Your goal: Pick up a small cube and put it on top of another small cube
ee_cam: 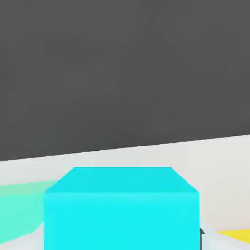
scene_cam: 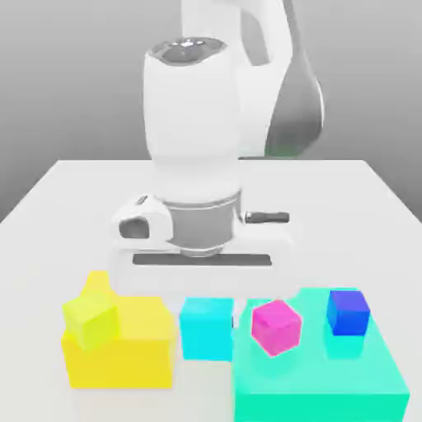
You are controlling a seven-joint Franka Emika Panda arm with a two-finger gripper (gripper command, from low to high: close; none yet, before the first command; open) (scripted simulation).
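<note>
The small sky-cyan cube (scene_cam: 206, 328) is held in my gripper above the white table between a yellow block and a big flat turquoise-green block. My gripper (scene_cam: 203, 284) hangs low right behind and above it, the wide hand body almost touching its top. In the hand view the cyan cube (ee_cam: 122, 210) looms very close. A magenta small cube (scene_cam: 276, 326) lies tilted on the turquoise-green block, and a blue small cube (scene_cam: 348, 312) stands further towards the exterior view's right on it. A lime-yellow small cube (scene_cam: 91, 319) rests on the yellow block.
The yellow block (scene_cam: 119, 350) flanks the cyan cube on the exterior view's left, the turquoise-green block (scene_cam: 317, 379) on the right, both close to it. The white table (scene_cam: 74, 189) stretches behind the arm. Hand view catches the edges of the turquoise-green block (ee_cam: 19, 207) and the yellow block (ee_cam: 237, 235).
</note>
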